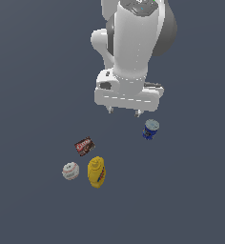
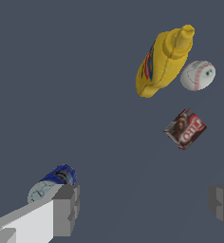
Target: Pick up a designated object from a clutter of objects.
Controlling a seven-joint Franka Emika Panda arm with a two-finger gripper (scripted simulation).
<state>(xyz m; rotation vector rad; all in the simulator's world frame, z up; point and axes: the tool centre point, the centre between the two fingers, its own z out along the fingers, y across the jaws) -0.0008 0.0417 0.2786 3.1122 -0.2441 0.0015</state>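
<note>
The dark-blue can (image 1: 151, 129) with a pale top stands alone toward the exterior view's right; in the wrist view the can (image 2: 52, 182) sits just beside one fingertip (image 2: 66, 209), outside the gap. My gripper (image 1: 124, 111) hangs above the floor, up and to the exterior view's left of the can, jaws wide apart and empty; in the wrist view the gripper (image 2: 144, 206) shows both fingers far apart. The rest of the clutter lies apart from the can: yellow bottle (image 1: 96, 171), white baseball (image 1: 70, 170), dark brown-red box (image 1: 85, 146).
In the wrist view the yellow bottle (image 2: 163, 61), baseball (image 2: 198, 75) and box (image 2: 185, 128) form a loose group away from the fingers. The arm's white body (image 1: 133, 43) fills the upper middle of the exterior view. The floor is flat dark grey.
</note>
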